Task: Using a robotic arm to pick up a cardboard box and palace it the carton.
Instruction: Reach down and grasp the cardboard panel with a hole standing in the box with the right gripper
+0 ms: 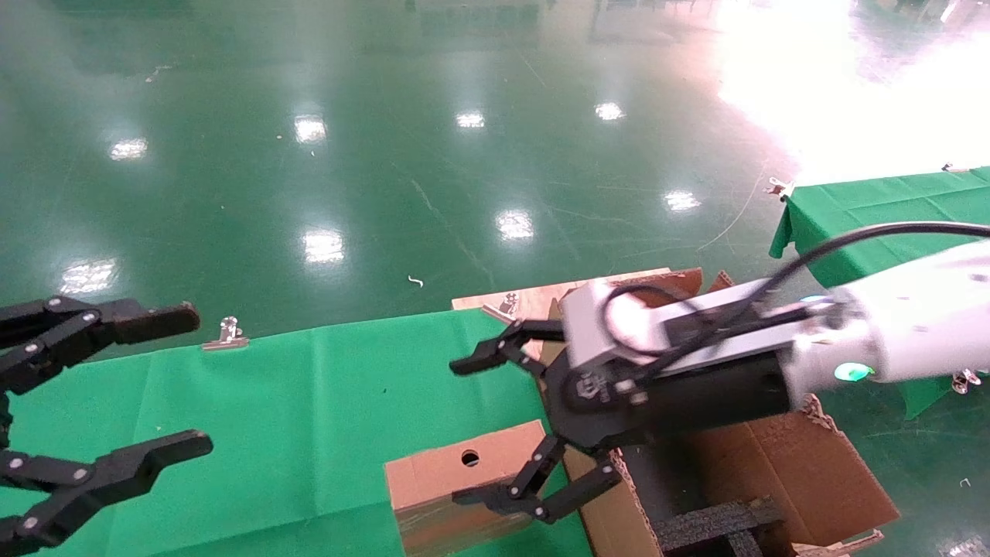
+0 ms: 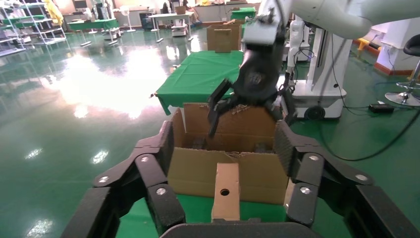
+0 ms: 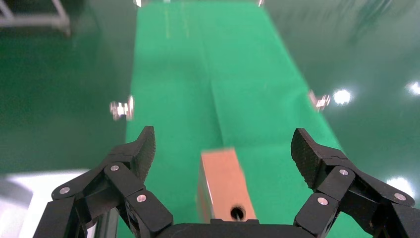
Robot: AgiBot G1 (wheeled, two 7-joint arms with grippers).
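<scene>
Head view puts the cardboard box on the green cloth at the near edge of the table, its long axis running roughly from nine to three o'clock, with a round hole facing up and its three o'clock end just beside the carton. The carton stands at the box's three o'clock, flaps up, black foam showing inside.

The right gripper on the robotic arm reaches in from three o'clock above the carton, its fingers spread wide. One finger sits at the box's twelve o'clock and the other overlaps the box's three o'clock end in this view; whether it touches cannot be told. The right wrist view shows the box lying lengthwise straight between the spread fingers, so the fingers look set to close across its narrow width.

The left gripper hangs at nine o'clock, well apart from the box, fingers also spread and holding nothing. The right arm is clearly nearer, and my judgement is that the pick falls to it.
</scene>
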